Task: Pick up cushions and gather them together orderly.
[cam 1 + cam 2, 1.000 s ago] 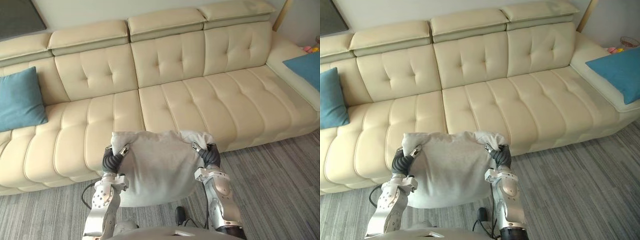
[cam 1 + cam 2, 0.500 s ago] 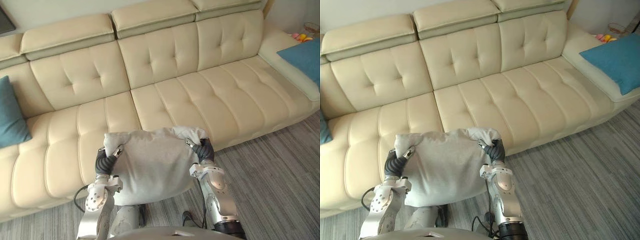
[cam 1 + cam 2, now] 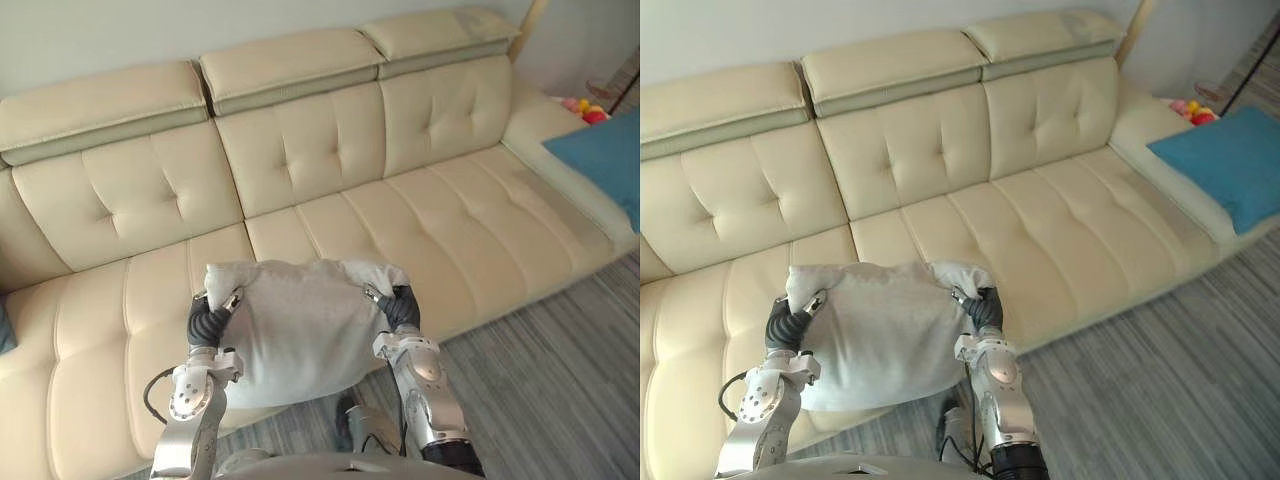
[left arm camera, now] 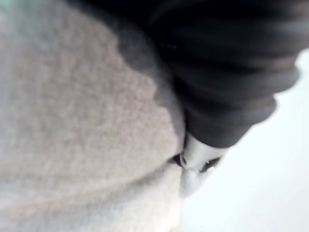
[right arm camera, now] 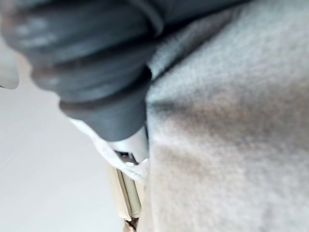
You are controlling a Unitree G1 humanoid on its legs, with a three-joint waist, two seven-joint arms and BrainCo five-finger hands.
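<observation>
Two hands share one load. The robot's left hand [image 3: 212, 318] and right hand [image 3: 398, 306] each clamp an upper corner of a plump, square grey fabric cushion [image 3: 300, 335], with their fingers curled into the cloth. The cushion hangs between them, held up over the front edge of a long cream leather sofa with tufted backs [image 3: 450, 220]. From where I stand I cannot tell whether its lower edge brushes the leather or hangs free. Up close, each wrist view shows the grey weave bunched against the hand's dark ribbed cover, with a silver finger sunk into it.

The pick-up looks done for this cushion: it is off the seat and firmly held on both sides. The gathering looks hardly begun. A flat square blue cushion [image 3: 1230, 165] lies on the sofa's far right end, well apart from the grey one, and the two have not been brought together. My reading is that the grey cushion has yet to be carried along the sofa and set down neatly beside its partner, or the blue one fetched to it. A grey striped floor [image 3: 560, 390] runs in front of the sofa.

No brand, label or lettering can be read on the cushions or the sofa.
</observation>
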